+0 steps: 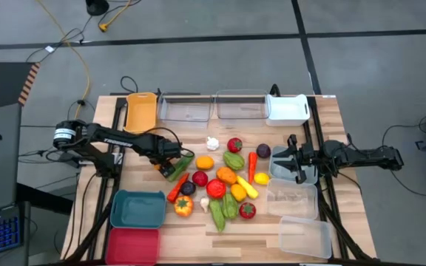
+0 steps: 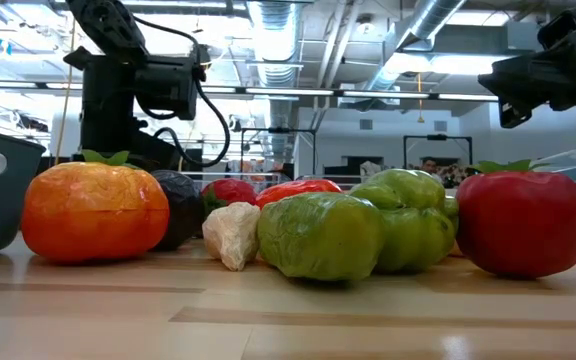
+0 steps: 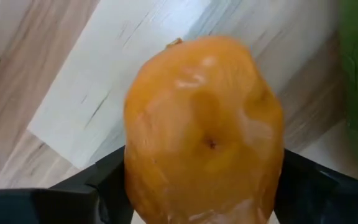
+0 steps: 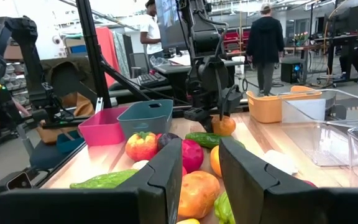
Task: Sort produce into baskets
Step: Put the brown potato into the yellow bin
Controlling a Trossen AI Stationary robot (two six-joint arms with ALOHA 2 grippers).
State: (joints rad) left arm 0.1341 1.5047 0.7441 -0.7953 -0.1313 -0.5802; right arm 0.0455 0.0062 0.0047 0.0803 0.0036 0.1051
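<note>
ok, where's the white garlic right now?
High view: the white garlic sits on the table at the far edge of the produce pile, just in front of the clear bins, with the red tomato beside it.

From above we see a light wooden tabletop (image 1: 198, 247) with a heap of small toy fruits and vegetables (image 1: 224, 181) at its middle. The left pincer (image 1: 170, 167) sits at the heap's left edge; the right pincer (image 1: 291, 157) hovers by clear plastic bins (image 1: 293, 199).
</note>
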